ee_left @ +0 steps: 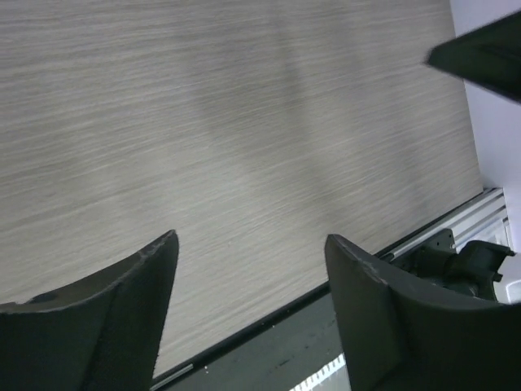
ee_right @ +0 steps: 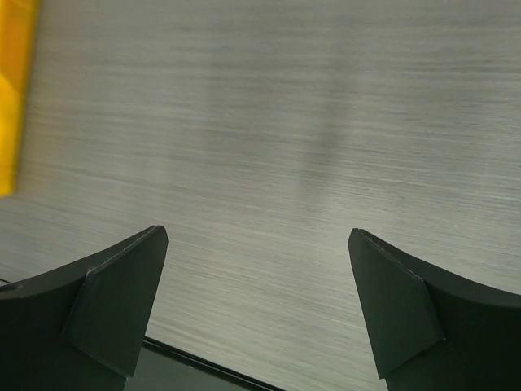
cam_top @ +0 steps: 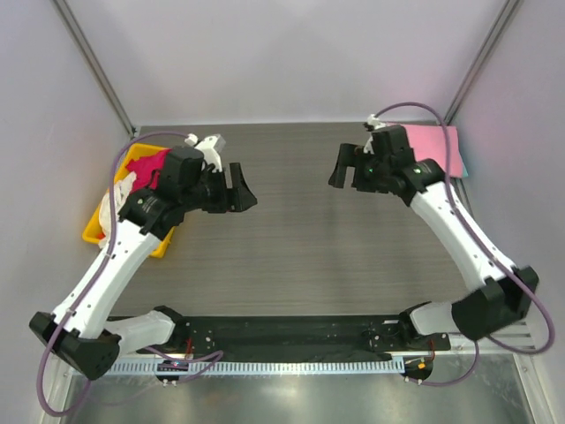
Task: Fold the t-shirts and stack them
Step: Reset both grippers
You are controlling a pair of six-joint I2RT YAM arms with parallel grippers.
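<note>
A folded light pink t-shirt (cam_top: 434,147) lies flat at the back right of the table, partly hidden by my right arm. A crimson red t-shirt (cam_top: 150,166) and a cream white one (cam_top: 116,196) sit bunched in the yellow bin (cam_top: 95,225) at the left. An edge of the teal shirt shows at the right of the pink one. My left gripper (cam_top: 242,190) hovers open and empty above the table, right of the bin; in the left wrist view (ee_left: 251,244) only bare tabletop lies between the fingers. My right gripper (cam_top: 339,168) hovers open and empty left of the pink shirt, also over bare tabletop in the right wrist view (ee_right: 256,236).
The grey wood-grain table (cam_top: 291,247) has white walls behind and at both sides. A black rail and metal strip (cam_top: 291,340) run along its near edge by the arm bases. The bin's yellow edge shows in the right wrist view (ee_right: 16,90).
</note>
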